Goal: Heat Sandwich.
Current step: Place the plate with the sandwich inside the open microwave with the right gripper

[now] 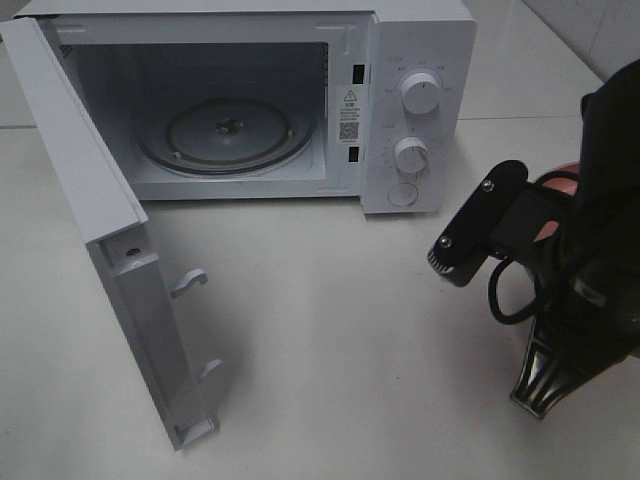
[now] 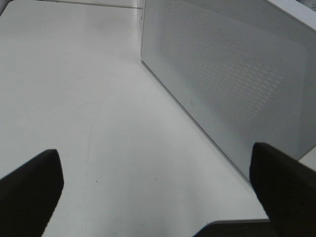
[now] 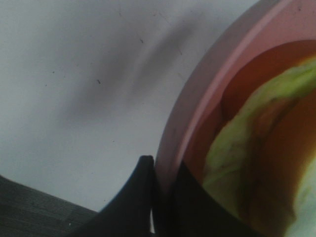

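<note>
Sandwich [image 3: 232,163] is blurred and cut off at the frame edge; it lies on the pink plate [image 3: 207,98]. In the overhead view the right arm [image 1: 600,250] hides almost all of the plate, right of the open microwave [image 1: 420,60]. Right gripper [image 3: 165,197] is clamped on the plate rim. Left gripper [image 2: 158,197] is spread wide, holding nothing, facing a perforated white panel [image 2: 237,84].

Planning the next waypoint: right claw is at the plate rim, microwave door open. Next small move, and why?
Probably lift the pink plate a little. The right claw looks pinched on its rim, the sandwich sits on it, the microwave door stands open and the turntable is bare, so a lift comes before carrying it in.
</note>
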You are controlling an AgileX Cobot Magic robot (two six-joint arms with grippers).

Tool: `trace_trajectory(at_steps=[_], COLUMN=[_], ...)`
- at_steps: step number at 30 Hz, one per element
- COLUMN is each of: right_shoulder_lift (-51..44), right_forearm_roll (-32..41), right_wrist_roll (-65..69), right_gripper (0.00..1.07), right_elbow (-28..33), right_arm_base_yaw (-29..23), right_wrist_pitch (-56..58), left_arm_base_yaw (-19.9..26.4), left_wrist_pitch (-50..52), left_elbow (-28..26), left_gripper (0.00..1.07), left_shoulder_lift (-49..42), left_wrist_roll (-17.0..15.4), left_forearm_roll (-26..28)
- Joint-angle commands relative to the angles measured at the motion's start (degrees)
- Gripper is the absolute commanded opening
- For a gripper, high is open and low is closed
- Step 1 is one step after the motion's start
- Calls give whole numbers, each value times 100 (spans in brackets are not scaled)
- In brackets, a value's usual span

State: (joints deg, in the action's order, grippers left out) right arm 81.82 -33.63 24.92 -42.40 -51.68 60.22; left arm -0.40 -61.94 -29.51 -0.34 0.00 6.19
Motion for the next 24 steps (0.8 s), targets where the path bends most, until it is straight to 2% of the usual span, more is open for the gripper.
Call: trace_trajectory(at_steps=[1, 8, 24], right_shoulder_lift=[-52, -52, -52], right_forearm_roll=[-143, -201, -344], right_wrist_roll=[-241, -865, -2384], right_gripper=[0, 0, 0], right_elbow=[34, 34, 34], right_arm_base_yaw=[-269, -653, -670], right_wrist_pitch=[115, 34, -1003], left_arm_base_yaw=[17, 17, 17], left_wrist_pitch=[86, 86, 86], left_elbow=[6, 6, 6], left_gripper=[97, 97, 97], left_shoulder_lift=[-97, -97, -97], left_wrist_roll=[0, 0, 0], left_forearm_roll=[40, 40, 40])
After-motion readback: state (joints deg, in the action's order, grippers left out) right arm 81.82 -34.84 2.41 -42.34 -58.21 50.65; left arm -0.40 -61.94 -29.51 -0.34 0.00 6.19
